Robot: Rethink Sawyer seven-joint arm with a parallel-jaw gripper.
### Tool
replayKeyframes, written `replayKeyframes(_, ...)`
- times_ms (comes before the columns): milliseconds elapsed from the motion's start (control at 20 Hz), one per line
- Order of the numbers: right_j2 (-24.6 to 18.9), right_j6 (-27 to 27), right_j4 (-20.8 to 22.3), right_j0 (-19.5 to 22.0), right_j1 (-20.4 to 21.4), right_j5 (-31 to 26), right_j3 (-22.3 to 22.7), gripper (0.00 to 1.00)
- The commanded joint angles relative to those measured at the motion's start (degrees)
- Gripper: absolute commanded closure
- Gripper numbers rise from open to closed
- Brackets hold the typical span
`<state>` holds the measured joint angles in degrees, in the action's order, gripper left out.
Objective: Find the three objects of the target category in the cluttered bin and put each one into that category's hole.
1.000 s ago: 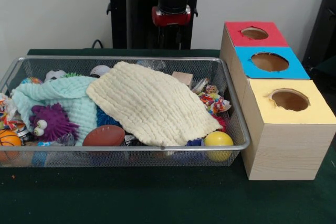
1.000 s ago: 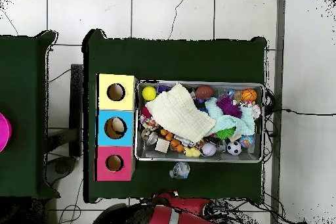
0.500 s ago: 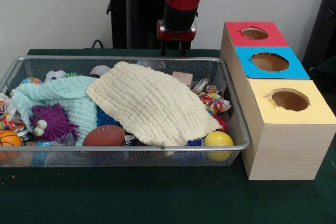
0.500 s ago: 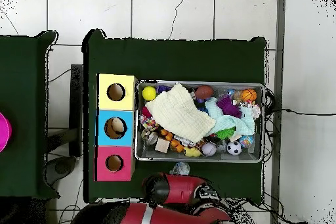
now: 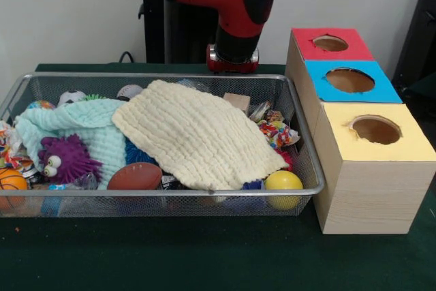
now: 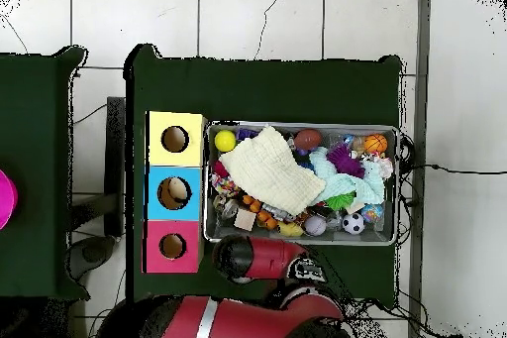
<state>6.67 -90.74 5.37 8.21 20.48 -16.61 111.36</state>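
A wire mesh bin (image 5: pixel 204 78) (image 6: pixel 400 185) holds a heap of toys. A cream cloth (image 5: pixel 197 134) (image 6: pixel 269 169) covers its middle and a mint cloth (image 5: pixel 82 127) (image 6: pixel 361 183) lies beside it. Showing around them are a yellow ball (image 5: pixel 283 183) (image 6: pixel 226 141), a brown football (image 5: pixel 135 176) (image 6: pixel 308 139), a purple spiky toy (image 5: pixel 65 158) (image 6: pixel 345 159), a basketball (image 5: pixel 10 182) (image 6: pixel 374 144) and a soccer ball (image 6: pixel 353 223). My gripper (image 5: pixel 233 65) (image 6: pixel 236 258) hangs from the red arm just behind the bin's far rim, outside the bin, holding nothing I can see.
A wooden box row stands against the bin's end, with a red-topped hole (image 5: pixel 330 43) (image 6: pixel 172 246), a blue-topped hole (image 5: pixel 349 80) (image 6: pixel 173 193) and a yellow-topped hole (image 5: pixel 376 129) (image 6: pixel 175 139). Green cloth (image 5: pixel 204 257) covers the table.
The red arm has swung out from the base and lowered. Its gripper end now sits closer to the bin's rim, nearer the box end. Nothing in the bin has moved.
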Motion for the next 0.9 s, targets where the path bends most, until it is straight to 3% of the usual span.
replayKeyframes(50,-5.2,-10.4,-5.8,-0.9,-1.2,-3.6,-10.4,0.00)
replayKeyframes(450,-3.5,-12.7,-6.4,-3.5,5.5,-1.7,-3.1,0.00)
replayKeyframes(650,-4.5,-13.0,-5.1,-1.9,8.7,3.7,3.7,0.00)
replayKeyframes(900,-6.3,-11.1,-0.4,2.7,10.8,11.4,13.0,0.00)
